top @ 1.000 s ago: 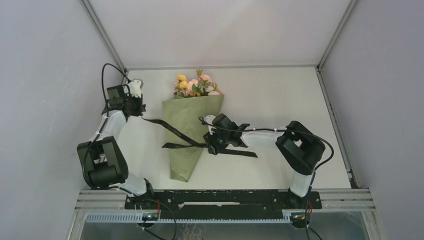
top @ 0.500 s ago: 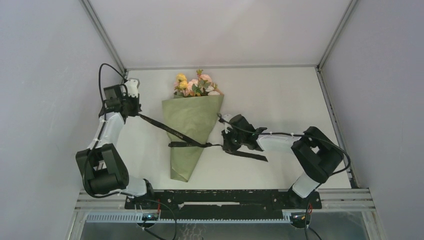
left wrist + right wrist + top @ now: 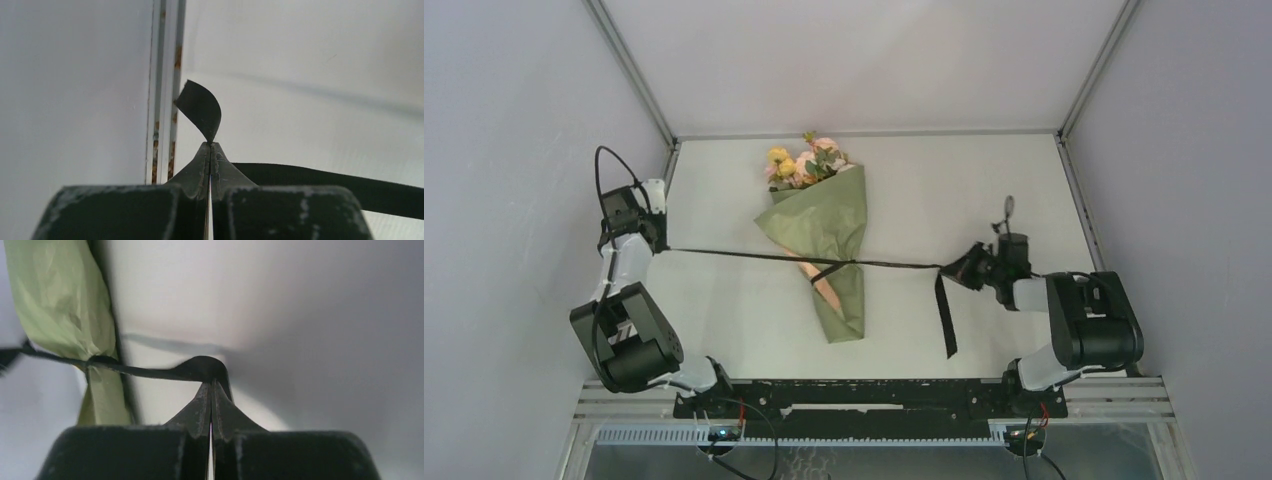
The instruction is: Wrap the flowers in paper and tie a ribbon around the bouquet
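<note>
The bouquet [image 3: 824, 250] lies centre of the table [image 3: 984, 190], blooms toward twelve o'clock, the ribbon [image 3: 724, 253] taut round its waist! The left pincer [image 3: 652, 246] at nine o'clock and the right pincer [image 3: 948, 268] at three are both clamped on ribbon ends. Knot-tightening, I'd say; next needs a steady, even pull.

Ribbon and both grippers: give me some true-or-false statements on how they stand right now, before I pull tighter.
The left gripper is shut on the ribbon. True.
The right gripper is open, its ribbon end dropped. False: it is shut on the ribbon.
The ribbon lies slack beside the bouquet. False: it runs taut between the grippers, cinched around the bouquet.
The flowers point toward the table's far edge. True.
</note>
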You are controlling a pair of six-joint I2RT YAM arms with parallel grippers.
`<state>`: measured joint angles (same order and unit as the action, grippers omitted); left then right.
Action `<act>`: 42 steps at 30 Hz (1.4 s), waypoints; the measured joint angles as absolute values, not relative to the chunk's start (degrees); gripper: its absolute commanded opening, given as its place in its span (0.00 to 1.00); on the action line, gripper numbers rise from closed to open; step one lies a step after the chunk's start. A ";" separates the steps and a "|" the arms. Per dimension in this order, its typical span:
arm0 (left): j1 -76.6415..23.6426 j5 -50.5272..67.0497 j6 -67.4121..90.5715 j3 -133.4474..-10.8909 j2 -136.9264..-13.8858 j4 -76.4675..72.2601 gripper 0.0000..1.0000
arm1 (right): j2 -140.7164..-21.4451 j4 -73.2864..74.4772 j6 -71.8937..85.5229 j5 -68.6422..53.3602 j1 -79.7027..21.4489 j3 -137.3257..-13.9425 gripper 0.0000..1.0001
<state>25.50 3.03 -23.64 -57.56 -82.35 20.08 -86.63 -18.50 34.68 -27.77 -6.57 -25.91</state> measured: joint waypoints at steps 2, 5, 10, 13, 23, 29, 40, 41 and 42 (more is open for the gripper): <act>26.57 2.39 -24.82 -55.96 -82.35 19.79 0.00 | -86.83 -24.99 40.73 -30.57 0.45 -20.34 0.00; 27.73 0.93 -27.27 -52.99 -82.39 19.79 0.00 | -87.77 -31.62 47.16 -33.63 7.53 -15.07 0.00; 30.11 -1.37 -30.37 -51.31 -82.70 19.11 0.00 | -86.91 -34.41 50.96 -34.85 10.94 -13.28 0.00; 31.90 -3.88 -32.10 -51.18 -83.53 16.97 0.00 | -82.72 -32.49 50.98 -34.72 12.49 -13.23 0.00; 35.18 -6.17 -35.03 -50.98 -86.87 14.50 0.00 | -64.49 -16.29 44.01 -32.71 17.17 -15.03 0.00; 35.38 -6.52 -35.55 -50.98 -87.26 13.80 0.00 | -62.06 -9.65 40.29 -29.04 16.62 -17.17 0.00; 22.68 5.50 -37.34 -51.31 -79.88 28.84 0.37 | -55.64 3.68 31.44 -17.56 -15.29 -34.74 0.00; 19.25 7.46 -38.00 -51.70 -78.24 31.24 0.48 | -55.64 4.14 30.81 -17.08 -18.20 -36.99 0.00; 15.49 9.56 -38.54 -52.45 -76.58 34.02 0.57 | -55.66 4.27 30.24 -17.04 -20.53 -38.89 0.00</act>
